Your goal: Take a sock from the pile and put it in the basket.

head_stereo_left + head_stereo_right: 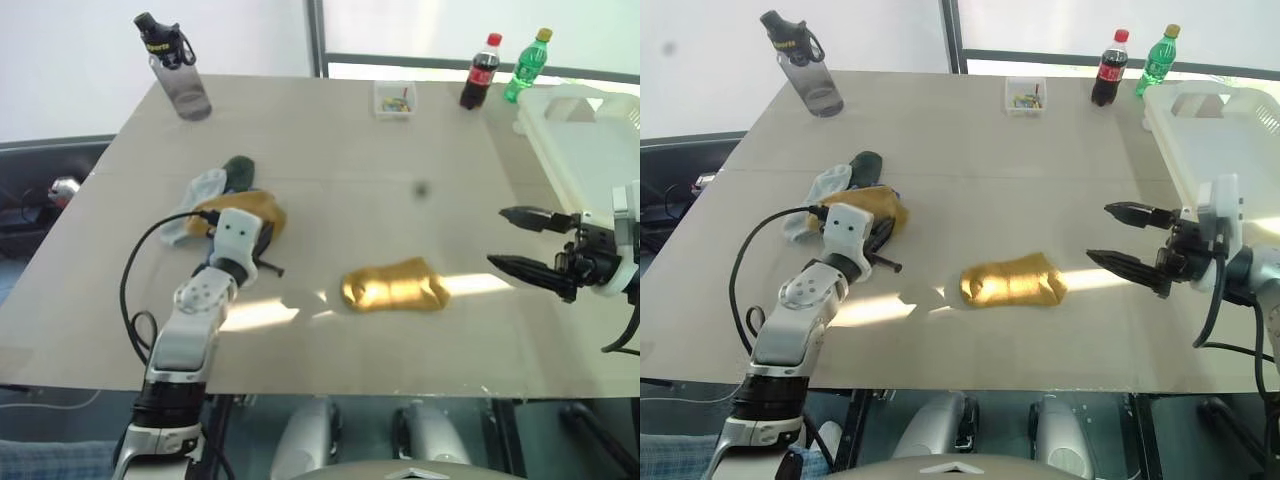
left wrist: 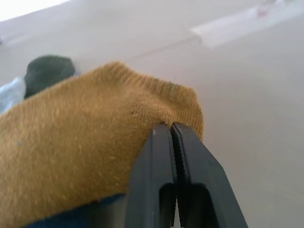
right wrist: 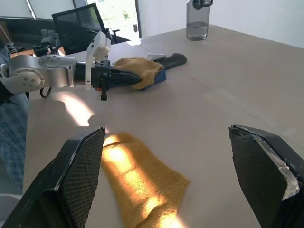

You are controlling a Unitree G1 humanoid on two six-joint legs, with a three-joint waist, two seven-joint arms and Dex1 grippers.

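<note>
The pile [image 1: 222,195] of socks lies at the table's left: a light grey sock, a dark green sock [image 2: 47,71] and a mustard sock [image 1: 262,212] on top. My left gripper [image 2: 171,126] is shut, its black fingertips pinching the edge of that mustard sock. A second mustard sock [image 1: 395,287] lies flat by itself at the table's middle front. My right gripper [image 1: 497,237] hovers open and empty at the right, pointing toward the table's middle. Just behind it stands the cream-white basket [image 1: 585,150] at the right edge.
At the back of the table [image 1: 330,140] are a dark-capped water bottle [image 1: 178,72] on the left, a small clear box [image 1: 395,100], a cola bottle [image 1: 480,72] and a green bottle [image 1: 527,65]. A black cable loops from my left arm.
</note>
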